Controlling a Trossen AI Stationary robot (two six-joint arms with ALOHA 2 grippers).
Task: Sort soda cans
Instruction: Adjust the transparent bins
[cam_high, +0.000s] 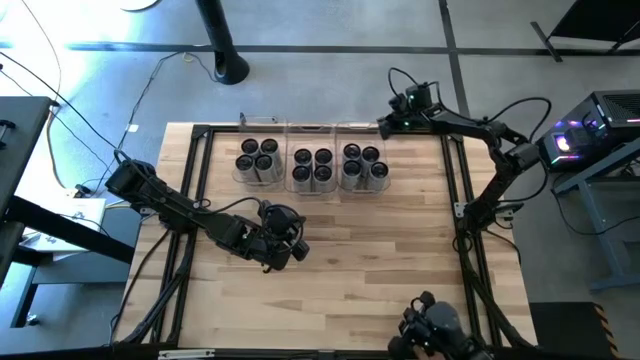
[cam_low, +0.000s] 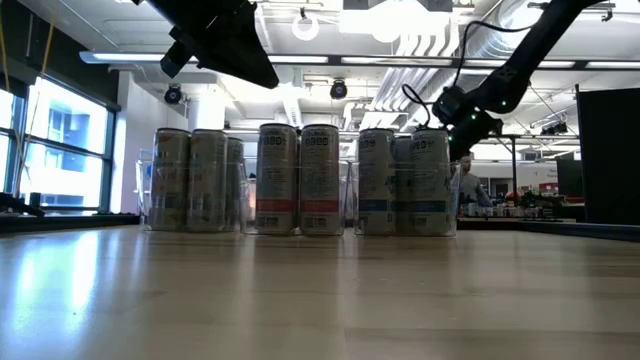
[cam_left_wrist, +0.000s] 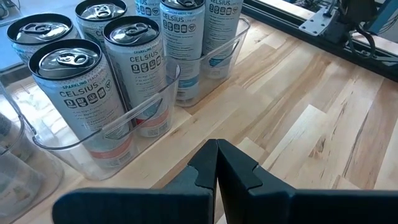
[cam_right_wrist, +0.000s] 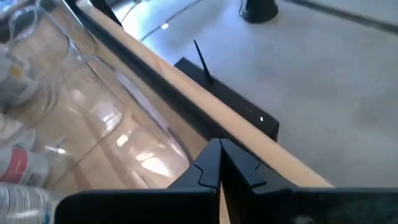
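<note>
Twelve soda cans stand upright in three clear plastic bins along the table's far side, four to a bin: the left group (cam_high: 258, 158), the middle group (cam_high: 313, 166) and the right group (cam_high: 363, 163). In the low view they stand in a row (cam_low: 300, 180). My left gripper (cam_high: 292, 243) is shut and empty above the table's middle left, short of the bins; its wrist view shows its shut fingers (cam_left_wrist: 216, 155) and the cans (cam_left_wrist: 71, 81) beyond. My right gripper (cam_high: 383, 126) is shut and empty at the far edge, beside the right bin (cam_right_wrist: 112, 118).
A black metal frame (cam_high: 200, 180) runs round the tabletop. A dark device (cam_high: 430, 325) sits at the near right edge. A pole base (cam_high: 230, 68) stands on the floor beyond the far edge. Bare wood (cam_high: 380, 260) lies between the bins and the near edge.
</note>
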